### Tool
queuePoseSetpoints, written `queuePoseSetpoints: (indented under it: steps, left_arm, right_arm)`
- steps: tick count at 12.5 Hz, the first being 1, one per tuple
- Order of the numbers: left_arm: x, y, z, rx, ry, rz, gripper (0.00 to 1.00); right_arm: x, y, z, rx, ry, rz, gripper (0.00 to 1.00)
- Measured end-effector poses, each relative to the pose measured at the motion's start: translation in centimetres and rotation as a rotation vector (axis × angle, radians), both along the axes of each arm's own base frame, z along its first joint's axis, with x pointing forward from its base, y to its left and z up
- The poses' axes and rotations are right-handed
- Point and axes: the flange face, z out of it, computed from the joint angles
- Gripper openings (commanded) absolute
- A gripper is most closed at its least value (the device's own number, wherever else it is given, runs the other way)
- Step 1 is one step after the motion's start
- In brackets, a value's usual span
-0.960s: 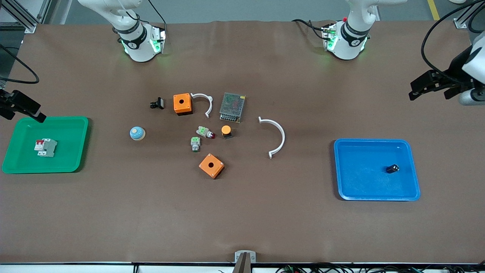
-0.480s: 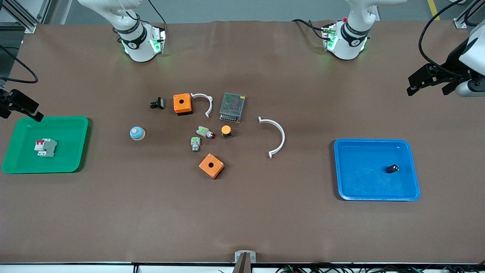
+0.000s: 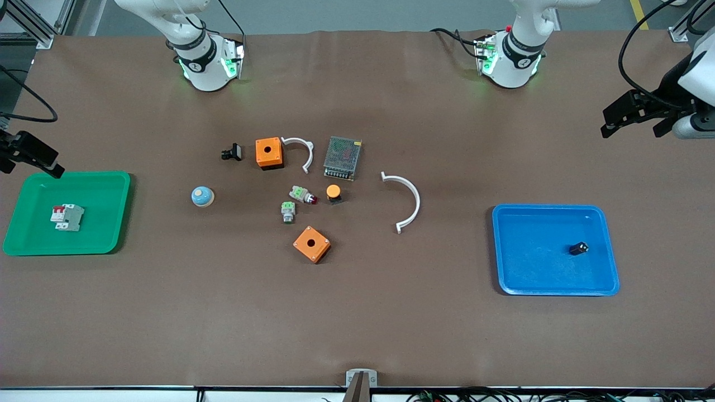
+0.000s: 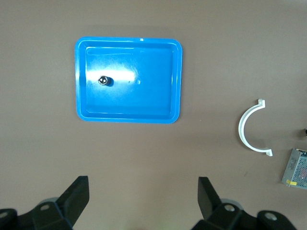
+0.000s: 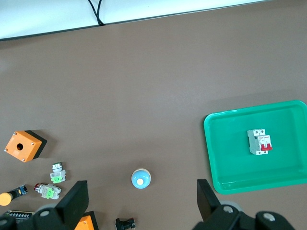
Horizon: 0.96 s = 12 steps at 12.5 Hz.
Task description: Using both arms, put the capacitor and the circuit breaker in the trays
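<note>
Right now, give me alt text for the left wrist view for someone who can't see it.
A blue tray on the brown table holds a small black capacitor. The open left gripper hangs over bare table beside the tray, with a white curved bracket and a mesh-topped metal box at the edge.

The capacitor (image 3: 578, 248), a tiny black cylinder with a lighter end, lies on its side inside the shallow blue rectangular plastic tray (image 3: 508, 251) at the lower right of the front frame, in the part of the tray toward the left arm's end of the bench.

The circuit breaker (image 3: 67, 216), a small white-grey rectangular block with red switch levers at one end, lies flat in the shallow green rectangular plastic tray (image 3: 106, 184) at the left edge of the front frame, roughly mid-tray, touching no wall.
</note>
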Motion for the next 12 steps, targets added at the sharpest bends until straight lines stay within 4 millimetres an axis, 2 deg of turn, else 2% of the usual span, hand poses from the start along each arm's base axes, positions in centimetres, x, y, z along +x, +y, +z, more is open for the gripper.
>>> queuePoseSetpoints:
  steps: [12]
  left_arm:
    - [-0.39,0.38,-0.40,0.048,0.038,-0.004,1.00]
  right_arm:
    - [-0.02,-0.12,0.18,0.000,-0.003,-0.003,1.00]
